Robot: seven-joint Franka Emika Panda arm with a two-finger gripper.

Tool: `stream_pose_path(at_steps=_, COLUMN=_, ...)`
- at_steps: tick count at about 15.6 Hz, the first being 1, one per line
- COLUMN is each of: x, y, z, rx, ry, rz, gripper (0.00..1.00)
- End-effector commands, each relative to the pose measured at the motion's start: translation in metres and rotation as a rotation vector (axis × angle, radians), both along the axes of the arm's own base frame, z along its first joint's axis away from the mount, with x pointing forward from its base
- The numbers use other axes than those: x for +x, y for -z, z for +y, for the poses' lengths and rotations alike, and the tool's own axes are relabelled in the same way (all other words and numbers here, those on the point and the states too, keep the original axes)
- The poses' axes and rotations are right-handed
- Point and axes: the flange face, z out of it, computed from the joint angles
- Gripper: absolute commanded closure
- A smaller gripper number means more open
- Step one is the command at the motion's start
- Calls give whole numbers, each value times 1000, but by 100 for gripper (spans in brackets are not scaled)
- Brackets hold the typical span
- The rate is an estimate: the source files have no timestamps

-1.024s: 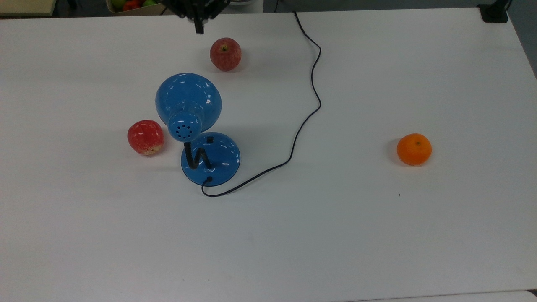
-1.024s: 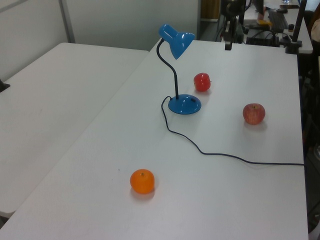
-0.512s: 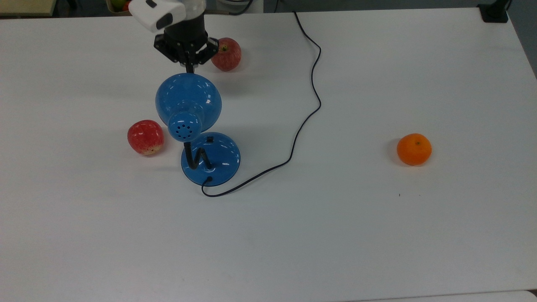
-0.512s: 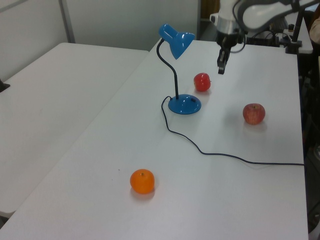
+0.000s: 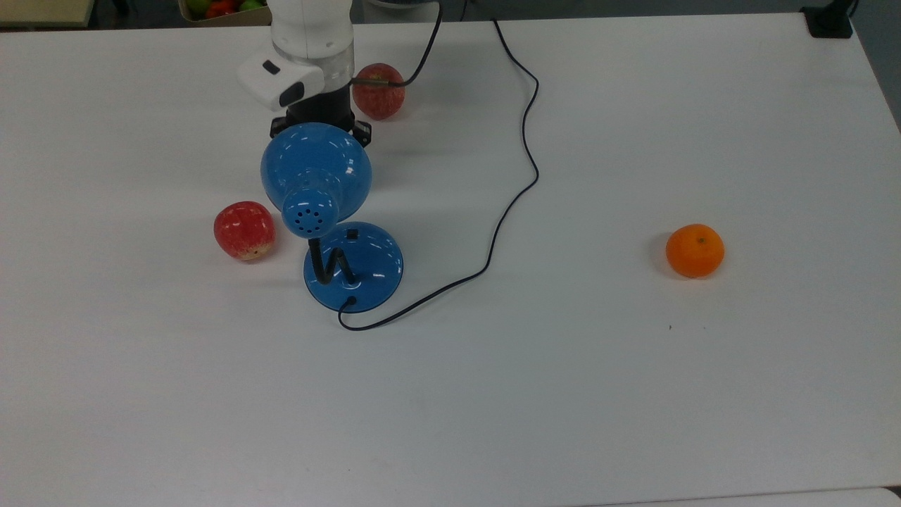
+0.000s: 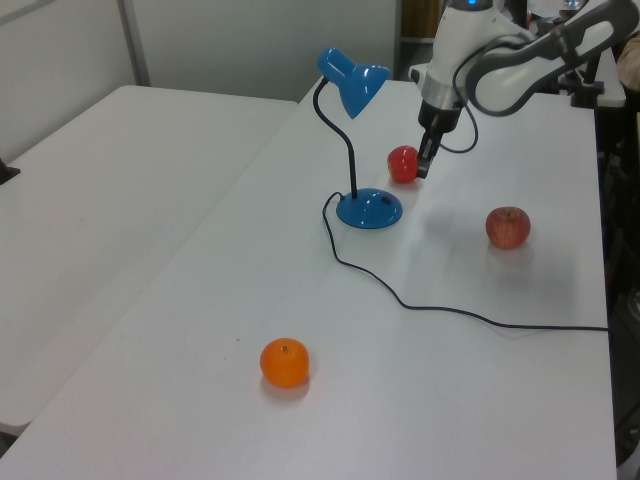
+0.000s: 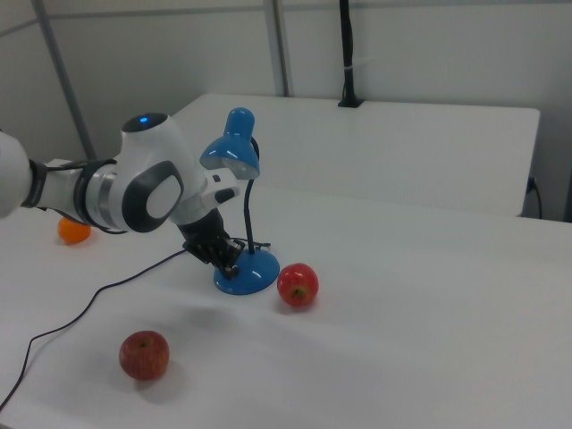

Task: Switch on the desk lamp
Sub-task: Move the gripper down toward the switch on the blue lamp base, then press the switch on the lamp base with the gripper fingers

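Note:
The desk lamp stands on the white table, its glossy blue dome shade over a round blue base that carries a small black switch. The left view shows the shade high on a black bendy neck above the base. My gripper is shut and empty, pointing down. It hangs below shade height, just off the base's far side and close to a red apple. In the top view the shade covers its tips. The right view has my gripper right beside the base.
A red apple lies at the top view's left of the lamp and a paler apple beside my arm. An orange sits far right. The lamp's thin black cord snakes to the far edge. A box of fruit stands beyond the table.
My arm has come in from the top view's upper edge and dropped down, ending behind the lamp shade near the base. Lamp and fruit have not moved.

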Motion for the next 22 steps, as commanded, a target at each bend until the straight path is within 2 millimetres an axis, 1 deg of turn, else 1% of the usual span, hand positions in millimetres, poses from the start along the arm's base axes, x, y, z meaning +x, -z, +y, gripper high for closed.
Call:
stream_pose_path(at_steps=1, x=11, y=17, z=0, rx=-6, ry=-39, rz=-68, gripper=100)
stream_pose_path(at_steps=4, x=20, y=26, z=3, rx=1, ry=-50, rz=-137, gripper=100)
stream_pose_path(at_steps=7, x=23, y=30, z=6, rx=4, ry=-57, rz=-163, gripper=100)
stream_pose_path(at_steps=12, x=29, y=42, z=17, rx=12, ry=-80, rz=-196, gripper=100)
stream_pose_path(at_steps=16, x=31, y=46, z=17, rx=14, ry=-82, rz=-207, gripper=100)
stream_pose_path(at_steps=22, x=32, y=46, z=23, rx=19, ry=-92, rz=-219, gripper=100)
